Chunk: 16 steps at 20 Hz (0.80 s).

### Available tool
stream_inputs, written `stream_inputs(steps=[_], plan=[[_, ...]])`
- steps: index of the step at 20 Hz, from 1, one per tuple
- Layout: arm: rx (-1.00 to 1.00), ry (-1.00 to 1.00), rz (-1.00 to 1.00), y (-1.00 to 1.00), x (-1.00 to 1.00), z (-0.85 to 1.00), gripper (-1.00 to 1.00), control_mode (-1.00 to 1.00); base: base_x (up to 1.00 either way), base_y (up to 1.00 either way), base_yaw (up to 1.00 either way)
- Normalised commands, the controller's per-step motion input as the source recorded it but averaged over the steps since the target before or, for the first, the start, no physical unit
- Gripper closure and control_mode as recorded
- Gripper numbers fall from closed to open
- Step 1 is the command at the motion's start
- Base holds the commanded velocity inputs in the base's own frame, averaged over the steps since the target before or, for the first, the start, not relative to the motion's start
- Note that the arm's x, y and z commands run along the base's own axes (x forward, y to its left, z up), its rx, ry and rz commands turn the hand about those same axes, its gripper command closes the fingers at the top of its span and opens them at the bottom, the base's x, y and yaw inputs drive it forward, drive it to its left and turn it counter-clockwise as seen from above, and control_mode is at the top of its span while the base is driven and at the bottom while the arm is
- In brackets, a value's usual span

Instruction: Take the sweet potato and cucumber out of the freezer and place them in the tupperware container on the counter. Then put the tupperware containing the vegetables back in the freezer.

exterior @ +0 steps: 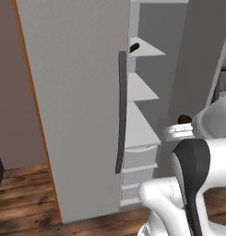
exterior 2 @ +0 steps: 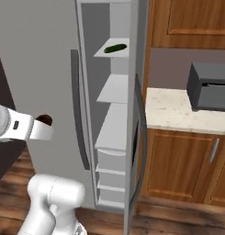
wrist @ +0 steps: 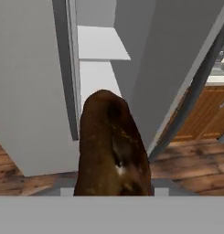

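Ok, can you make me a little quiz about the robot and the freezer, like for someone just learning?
1. True or false: the cucumber lies on the top shelf of the freezer.
2. What is the claw carrying? A) the sweet potato B) a green pepper C) a spoon
3. Fill in: the dark microwave sits on the ______.

Key
1. True. It lies on the highest shelf in view, in both base views.
2. A. The hand view shows the reddish-brown vegetable right in the claw.
3. The counter, to the right of the freezer in the right base view.
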Motion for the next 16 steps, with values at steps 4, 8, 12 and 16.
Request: stream_inputs(steps=[4, 8, 12, 16], plan=[[0.0, 0.0, 0.0, 0.0, 0.0, 0.0, 1.0, 1.0, -0.87, -0.69, -0.04], [0.0, 0.0, 0.0, 0.0, 0.0, 0.0, 1.0, 1.0, -0.05, -1.0, 0.0], [0.0, 0.0, 0.0, 0.0, 0.0, 0.0, 1.0, 1.0, 0.28, -1.0, 0.06], [0.0, 0.0, 0.0, 0.0, 0.0, 0.0, 1.0, 1.0, 0.45, -1.0, 0.19]])
